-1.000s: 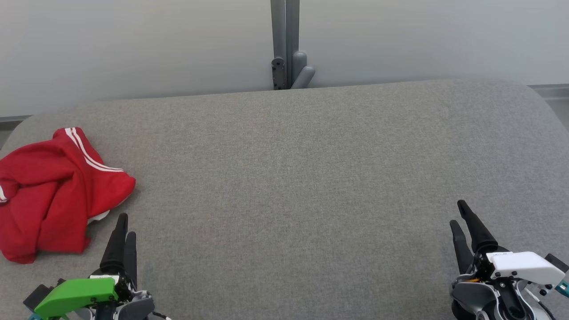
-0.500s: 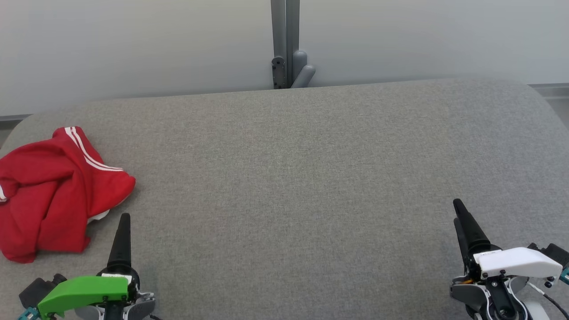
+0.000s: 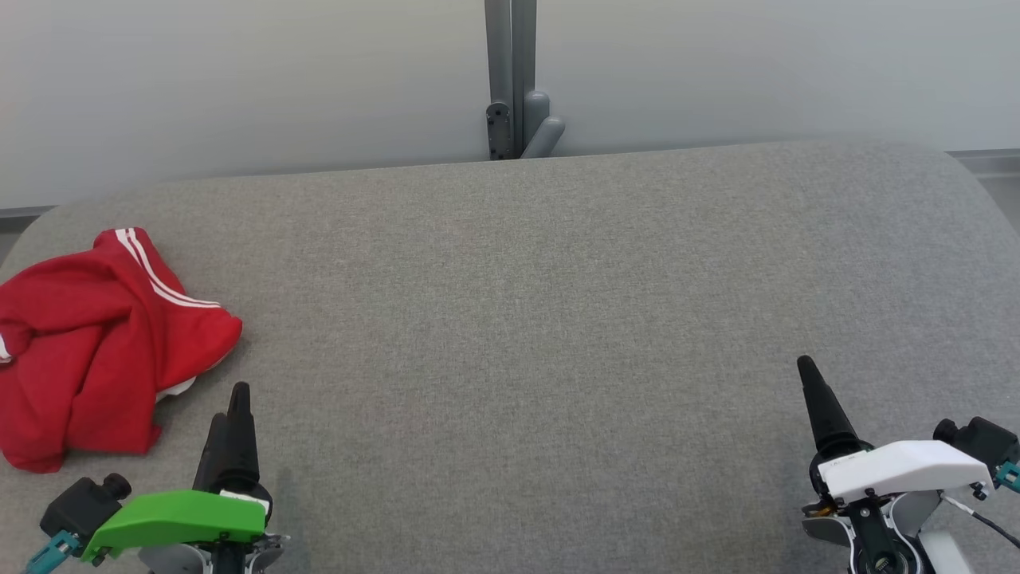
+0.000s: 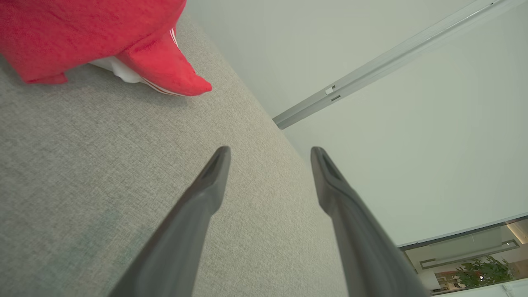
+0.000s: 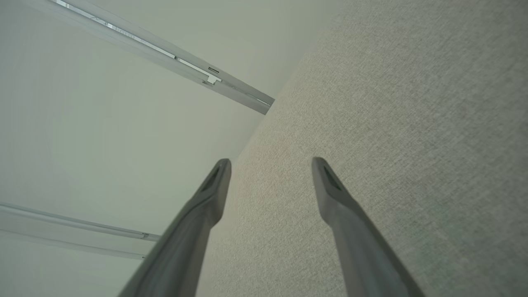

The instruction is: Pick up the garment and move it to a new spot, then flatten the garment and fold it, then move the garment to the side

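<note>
Garment (image 3: 103, 343) lies crumpled at the padded surface's (image 3: 518, 319) left edge. I see both arms low along its front edge: left gripper (image 3: 229, 404), right gripper (image 5: 270, 161), fingers spread, empty.

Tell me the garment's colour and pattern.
The garment is red with white stripes, clearest in the head view.

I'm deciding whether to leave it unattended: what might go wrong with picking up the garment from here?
1. The red garment lies crumpled in layers; the open left pincer may catch one fold only, so it could lift tangled.
2. It sits by the grey table's left edge; a nudge might push it off.
</note>
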